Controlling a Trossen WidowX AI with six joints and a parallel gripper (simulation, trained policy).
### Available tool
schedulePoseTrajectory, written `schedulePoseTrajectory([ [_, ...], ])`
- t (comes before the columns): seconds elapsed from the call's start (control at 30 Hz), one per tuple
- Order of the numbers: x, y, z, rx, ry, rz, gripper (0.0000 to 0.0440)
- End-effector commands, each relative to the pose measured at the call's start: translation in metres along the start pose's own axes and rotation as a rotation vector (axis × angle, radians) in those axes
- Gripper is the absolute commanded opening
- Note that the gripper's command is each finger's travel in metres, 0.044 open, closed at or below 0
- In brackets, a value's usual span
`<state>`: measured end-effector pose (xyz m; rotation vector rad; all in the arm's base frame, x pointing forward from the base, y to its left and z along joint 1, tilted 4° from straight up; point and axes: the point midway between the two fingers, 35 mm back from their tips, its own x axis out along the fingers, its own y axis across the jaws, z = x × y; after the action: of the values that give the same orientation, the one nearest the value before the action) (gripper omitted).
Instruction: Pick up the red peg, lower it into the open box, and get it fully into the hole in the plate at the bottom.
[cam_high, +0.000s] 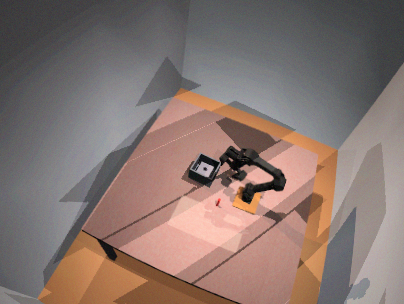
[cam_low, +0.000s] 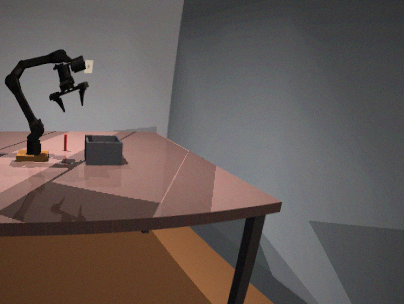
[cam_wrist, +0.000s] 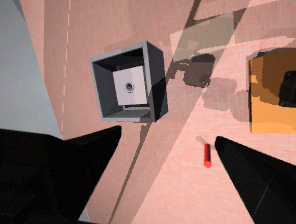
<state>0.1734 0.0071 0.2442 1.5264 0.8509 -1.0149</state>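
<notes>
Red peg (cam_high: 218, 202) (cam_low: 65, 142) (cam_wrist: 207, 156) below open jaws (cam_high: 233, 171) (cam_low: 73, 107)

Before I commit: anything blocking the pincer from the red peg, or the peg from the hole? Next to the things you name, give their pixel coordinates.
Nothing visible blocks the open pincer (cam_low: 72, 108) (cam_wrist: 167, 135) from the upright red peg (cam_high: 218, 202) (cam_low: 65, 142) (cam_wrist: 207, 156). Between peg and hole (cam_high: 205, 169) (cam_wrist: 129, 87) stands the box's wall (cam_low: 104, 152) (cam_wrist: 158, 85).

The peg (cam_high: 218, 202) (cam_low: 65, 142) (cam_wrist: 207, 155) is red, the box (cam_high: 211, 180) (cam_low: 104, 152) (cam_wrist: 158, 85) grey, the plate (cam_high: 201, 170) (cam_wrist: 123, 93) whitish.
</notes>
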Motion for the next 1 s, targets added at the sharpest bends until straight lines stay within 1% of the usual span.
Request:
schedulePoseTrajectory([
  [0.0, 0.015, -0.008, -0.015, -0.110, 0.013, -0.053, 0.0440],
  [0.27, 0.051, -0.030, -0.046, -0.287, 0.033, -0.151, 0.0440],
  [0.5, 0.081, -0.052, -0.071, -0.430, 0.053, -0.198, 0.0440],
  [0.77, 0.115, -0.074, -0.094, -0.570, 0.093, -0.193, 0.0440],
  [0.97, 0.143, -0.088, -0.105, -0.631, 0.126, -0.163, 0.0439],
])
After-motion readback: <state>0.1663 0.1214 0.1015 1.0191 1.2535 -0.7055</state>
